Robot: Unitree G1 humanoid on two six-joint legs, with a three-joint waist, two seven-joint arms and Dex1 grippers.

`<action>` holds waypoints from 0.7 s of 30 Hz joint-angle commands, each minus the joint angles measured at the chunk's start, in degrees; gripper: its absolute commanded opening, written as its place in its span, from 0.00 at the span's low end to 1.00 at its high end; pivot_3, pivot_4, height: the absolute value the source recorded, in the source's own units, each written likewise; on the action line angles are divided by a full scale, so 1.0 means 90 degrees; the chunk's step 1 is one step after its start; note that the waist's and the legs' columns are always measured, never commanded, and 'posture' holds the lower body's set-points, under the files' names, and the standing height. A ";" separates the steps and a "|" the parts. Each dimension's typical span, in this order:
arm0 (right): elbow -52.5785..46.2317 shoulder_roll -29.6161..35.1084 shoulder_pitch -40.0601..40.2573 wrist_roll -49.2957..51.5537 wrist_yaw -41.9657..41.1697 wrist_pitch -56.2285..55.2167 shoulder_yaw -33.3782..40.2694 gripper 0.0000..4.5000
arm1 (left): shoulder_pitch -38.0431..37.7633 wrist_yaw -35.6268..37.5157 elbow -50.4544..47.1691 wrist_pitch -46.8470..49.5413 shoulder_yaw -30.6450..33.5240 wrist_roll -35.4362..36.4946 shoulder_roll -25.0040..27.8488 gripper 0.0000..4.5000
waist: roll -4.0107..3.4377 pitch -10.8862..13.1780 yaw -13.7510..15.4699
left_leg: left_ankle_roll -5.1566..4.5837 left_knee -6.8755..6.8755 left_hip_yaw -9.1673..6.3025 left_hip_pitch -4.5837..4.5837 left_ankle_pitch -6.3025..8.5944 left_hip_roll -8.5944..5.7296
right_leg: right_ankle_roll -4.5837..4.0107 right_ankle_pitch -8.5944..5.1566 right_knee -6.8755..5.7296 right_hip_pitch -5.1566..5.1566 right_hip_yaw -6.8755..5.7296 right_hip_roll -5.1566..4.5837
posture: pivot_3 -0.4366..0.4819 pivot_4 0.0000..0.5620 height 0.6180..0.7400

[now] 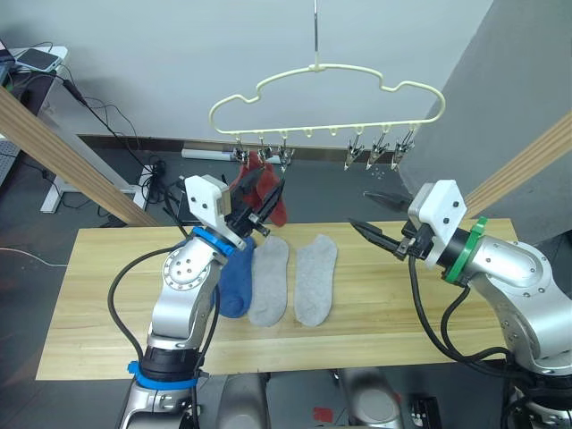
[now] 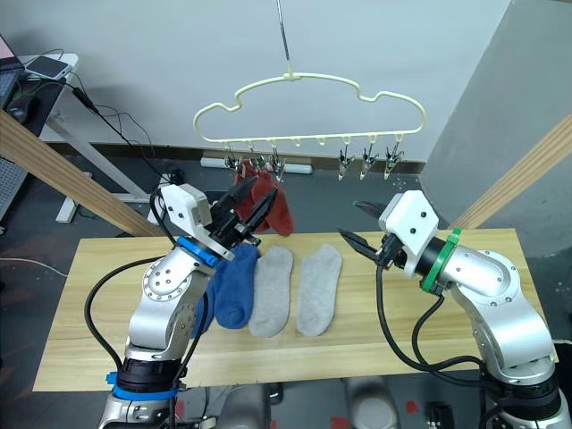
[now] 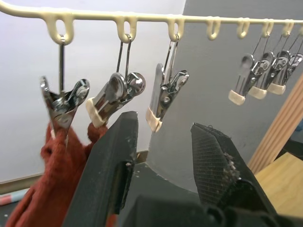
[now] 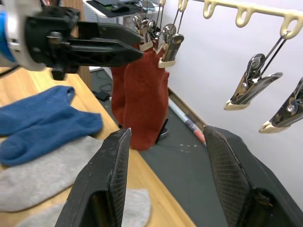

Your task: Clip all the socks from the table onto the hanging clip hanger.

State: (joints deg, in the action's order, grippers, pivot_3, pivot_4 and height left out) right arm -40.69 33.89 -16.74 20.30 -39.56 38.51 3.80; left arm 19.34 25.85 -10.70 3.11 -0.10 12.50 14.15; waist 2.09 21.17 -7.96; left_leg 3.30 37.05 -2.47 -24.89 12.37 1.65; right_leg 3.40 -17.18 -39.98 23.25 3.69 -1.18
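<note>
I saw the left gripper (image 1: 268, 198) part open and empty, centre-left, under the pale-yellow wire clip hanger (image 1: 326, 94). The right gripper (image 1: 375, 219) was open, empty. Soft blue socks (image 2: 234, 284) on the light wooden table (image 1: 384, 313) seemed light, limp; I would pinch the cuff

left gripper (image 1: 265, 198) raised, fingers apart | right gripper (image 1: 368, 217) raised, fingers apart

blue socks (image 1: 236, 281) partly behind left arm; far clips (image 3: 279, 75) blurred
</note>
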 commanded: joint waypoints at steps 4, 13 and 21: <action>-0.0244 0.0406 -0.0023 0.0514 -0.0121 0.0089 0.0430 0.56 | 0.0326 0.0018 0.0334 -0.0294 -0.0132 -0.0146 -0.0076 0.45 | 0.0000 0.0000 -0.0010 | 0.0000 0.0000 0.0007 0.0000 0.0000 0.0000 | 0.0000 0.0000 0.0000 0.0000 0.0000 0.0001 | 0.18 0.60 0.93; -0.0190 0.0706 -0.0241 0.1110 -0.0253 0.0138 0.0574 0.56 | 0.0525 -0.0389 0.0478 -0.0270 -0.0157 -0.0287 -0.0440 0.45 | 0.0002 -0.0001 -0.0009 | -0.0001 0.0000 0.0015 0.0000 -0.0001 0.0000 | 0.0000 0.0000 0.0001 0.0000 0.0001 0.0002 | 0.16 0.59 0.93; -0.0045 0.0938 -0.0197 0.1148 -0.0297 -0.0011 0.0595 0.56 | 0.0855 -0.0774 0.0535 -0.0142 -0.0082 -0.0337 -0.0602 0.45 | 0.0003 -0.0002 -0.0010 | -0.0002 0.0003 0.0017 0.0000 -0.0001 -0.0001 | 0.0002 0.0001 0.0000 0.0000 0.0002 0.0001 | 0.16 0.59 0.93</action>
State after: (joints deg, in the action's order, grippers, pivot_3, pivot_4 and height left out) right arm -39.96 41.69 -18.83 29.69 -41.68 39.79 7.78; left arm 26.52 19.86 -4.59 2.10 -1.09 10.02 9.05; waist 2.12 21.15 -8.05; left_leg 3.29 37.07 -2.32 -24.90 12.36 1.64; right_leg 3.42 -17.18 -39.98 23.25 3.71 -1.17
